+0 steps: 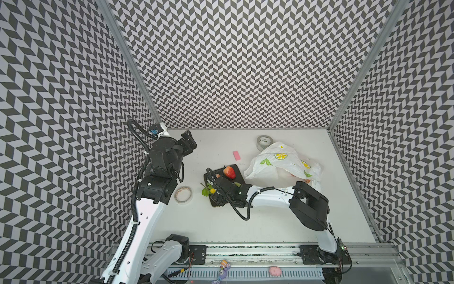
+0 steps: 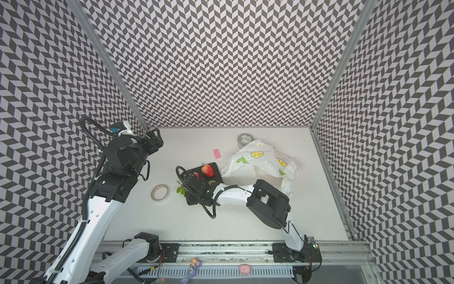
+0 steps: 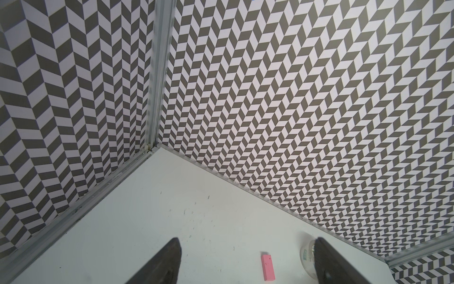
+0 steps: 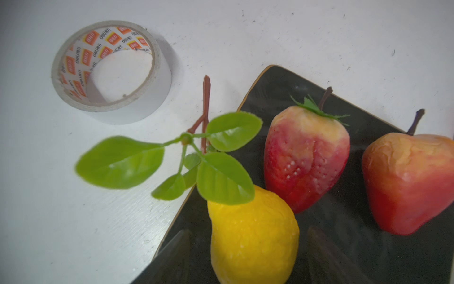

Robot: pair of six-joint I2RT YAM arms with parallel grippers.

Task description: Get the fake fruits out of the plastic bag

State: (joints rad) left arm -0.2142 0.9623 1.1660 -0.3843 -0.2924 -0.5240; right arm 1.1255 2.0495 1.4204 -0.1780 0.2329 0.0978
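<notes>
Your right gripper [image 4: 248, 231] hangs low over the black tray [image 4: 344, 221], and the lemon [image 4: 255, 236] lies between its two fingers. In the right wrist view a thin gap shows on each side of the lemon, so I judge this hand released. The lemon rests on the tray and is not squeezed. Its long axis runs along the fingers, with the leaf end pointing away from the wrist and out over the tray edge. One strawberry [image 4: 304, 157] lies just beside it on the same tray, and an apple is next to that.

The coming move turns on the bag [image 1: 277, 162]. In both top views it lies to the right of the tray and a little farther back, with its nearest corner just beside the tray. An orange shape [image 1: 307, 181] shows at the bag's near edge, beside the right arm's elbow. I take it for a fruit not yet taken out, but it is too small to be sure.

So the right arm is clearly the nearer one. I think you must lift straight up from the lemon first, or a finger can roll it off the tray. I cannot tell which way the bag's mouth faces.

Your left gripper [image 3: 247, 242] is well apart, raised near the far left corner, with fingers spread wide and nothing between them.
</notes>
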